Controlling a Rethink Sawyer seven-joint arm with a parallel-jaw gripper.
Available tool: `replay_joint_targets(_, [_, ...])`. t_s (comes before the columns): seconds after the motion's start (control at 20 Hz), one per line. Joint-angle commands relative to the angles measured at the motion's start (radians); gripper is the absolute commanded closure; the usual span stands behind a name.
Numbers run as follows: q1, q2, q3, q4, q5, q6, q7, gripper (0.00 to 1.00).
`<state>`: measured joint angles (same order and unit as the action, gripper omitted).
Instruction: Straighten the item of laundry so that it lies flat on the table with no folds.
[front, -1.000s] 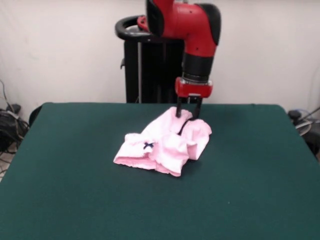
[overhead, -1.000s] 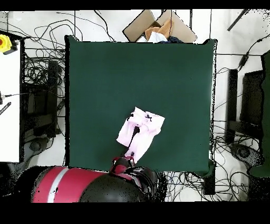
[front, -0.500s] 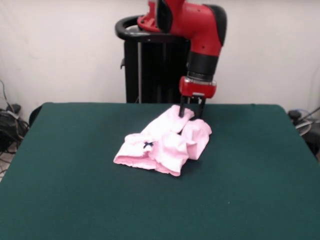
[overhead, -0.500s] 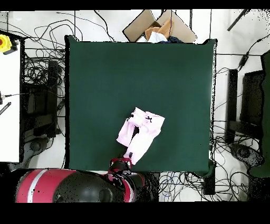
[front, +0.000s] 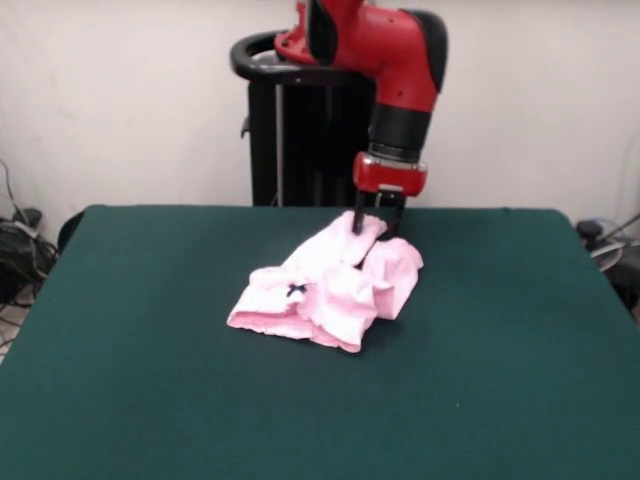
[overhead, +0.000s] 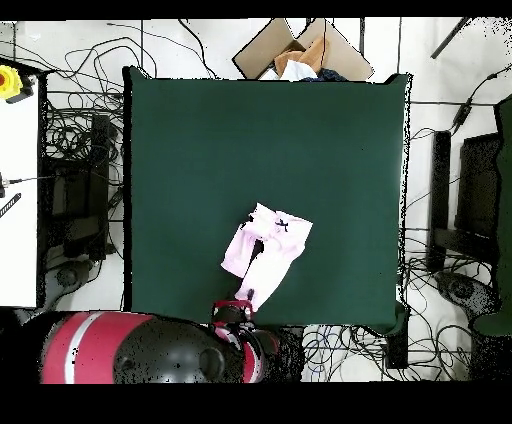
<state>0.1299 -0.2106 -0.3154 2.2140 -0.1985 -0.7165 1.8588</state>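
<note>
A red and black robot arm (front: 395, 60) reaches down over a large rectangular table with a dark green felt-like top (front: 130, 400). At its end is a red-bodied gripper with two thin black fingers (front: 376, 224). The fingers point down at a slight tilt with the gap between them fully open, and their tips meet the far end of a small pale pink pair of soft fabric pants (front: 325, 285). Pink cloth sits right at the tips, but the fingers are not pinching it.

The pants lie crumpled on the table, spreading away from the gripper toward the middle of the tabletop. One short leg runs up to the fingertips, slightly raised there. The other leg bunches just beside the gripper. The waistband, marked by a tiny dark bow (front: 297, 291), sits at the end farthest from the gripper, and a thick fold of fabric lies doubled over beside it.

In the overhead view the gripper (overhead: 240, 301) is at the table's (overhead: 200, 150) edge nearest the robot's base, with the pants (overhead: 264, 250) stretching from it diagonally inward. An open brown cardboard box (overhead: 300, 50) sits on the floor beyond the opposite edge, well apart from the gripper.
</note>
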Motion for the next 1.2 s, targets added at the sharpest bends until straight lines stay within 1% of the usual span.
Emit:
replay_joint_targets(0.05, [-0.088, 0.083, 0.092, -0.049, -0.02, 0.097, 0.175, 0.0])
replay_joint_targets(0.15, [-0.157, 0.097, 0.14, -0.052, -0.081, 0.172, 0.164, 0.0])
replay_joint_targets(0.4, [-0.274, 0.106, 0.217, -0.064, -0.178, 0.317, 0.117, 0.0])
replay_joint_targets(0.55, [-0.281, 0.102, 0.221, -0.067, -0.178, 0.336, 0.101, 0.0])
replay_joint_targets(0.75, [-0.301, 0.088, 0.24, -0.071, -0.185, 0.395, 0.076, 0.0])
replay_joint_targets(1.0, [-0.287, 0.072, 0.236, -0.044, -0.166, 0.415, 0.081, 0.0])
replay_joint_targets(1.1, [-0.279, 0.053, 0.232, -0.029, -0.163, 0.411, 0.087, 0.0])
replay_joint_targets(1.2, [-0.253, 0.002, 0.214, -0.005, -0.157, 0.381, 0.097, 0.0])
